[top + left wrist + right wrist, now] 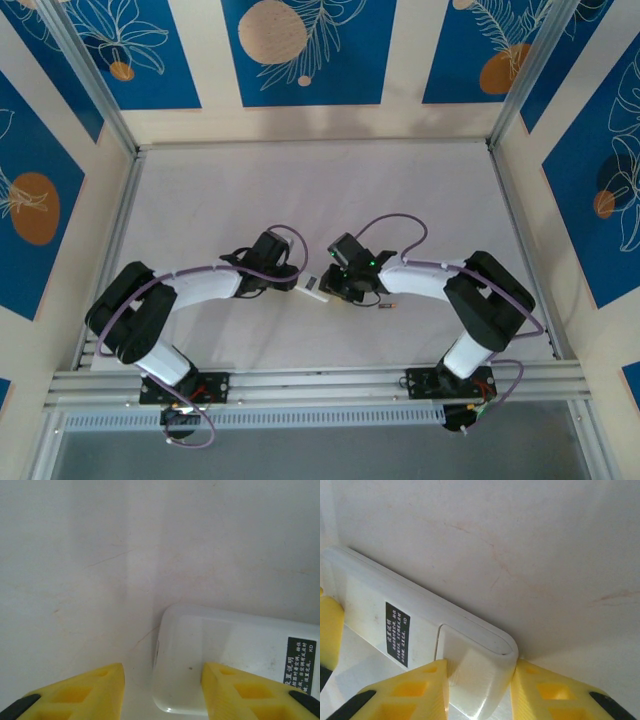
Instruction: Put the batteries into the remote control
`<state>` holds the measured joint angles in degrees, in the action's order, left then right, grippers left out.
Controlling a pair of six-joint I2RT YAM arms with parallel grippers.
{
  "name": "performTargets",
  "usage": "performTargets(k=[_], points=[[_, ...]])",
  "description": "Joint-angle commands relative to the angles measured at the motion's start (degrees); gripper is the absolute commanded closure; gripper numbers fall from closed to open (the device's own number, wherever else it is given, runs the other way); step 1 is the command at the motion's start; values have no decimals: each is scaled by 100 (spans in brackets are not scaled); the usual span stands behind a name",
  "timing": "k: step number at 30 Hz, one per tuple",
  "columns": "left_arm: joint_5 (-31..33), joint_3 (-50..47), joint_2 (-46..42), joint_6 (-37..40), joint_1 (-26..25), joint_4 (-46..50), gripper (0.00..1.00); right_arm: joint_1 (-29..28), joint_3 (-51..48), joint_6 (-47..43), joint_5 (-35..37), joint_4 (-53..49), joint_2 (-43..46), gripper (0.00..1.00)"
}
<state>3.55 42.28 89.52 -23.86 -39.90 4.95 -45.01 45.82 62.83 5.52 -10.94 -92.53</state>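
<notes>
Looked down on a broad pale matte tabletop (300, 190), marked with faint reddish scratches. Found the white-and-black jointed left arm (190, 290) and right arm (440, 285) bent inward to meet near the table's near middle.

Caught the left gripper (162, 667) with its yellow wedge fingers (75, 695) spread apart. Saw one finger overlapping the face of the small flat white rounded-corner plastic remote control (225, 645) and the other clear of its edge, with bare table in the gap, so pinching nothing. Caught the right gripper (479, 670) part open astride both long sides of the remote control's other end, not yet pinching it across the width.

Placed the remote control between the two grippers, low at the table. Could not tell whether resting or lifted. Noted a shallow recessed panel (470, 655) at the straddled end and a small black label (397, 635) with white print further along. Spotted one tiny thin dark cylindrical battery (386, 305) with an orange tip on the table just beside the right gripper, apart from the remote control.

Judged the remote control light, stiff and glossy, apt to slide between hard pads. Thought it best taken across the long edges, clear of the recess. Judged the battery prone to rolling and best nipped across the barrel's middle.
</notes>
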Motion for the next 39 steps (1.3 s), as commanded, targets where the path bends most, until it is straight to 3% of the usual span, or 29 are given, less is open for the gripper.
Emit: performTargets(k=[1,16,21,39], points=[[164,-27,219,-13,-58,383,55,27,-279,106,-78,-167,-17,68],[76,8,174,-14,-58,401,54,62,-532,151,-253,276,377,66],[67,17,198,-6,-61,399,54,98,-634,143,-252,310,490,71],[181,78,246,34,-60,474,54,163,-1359,383,-209,443,1012,68]])
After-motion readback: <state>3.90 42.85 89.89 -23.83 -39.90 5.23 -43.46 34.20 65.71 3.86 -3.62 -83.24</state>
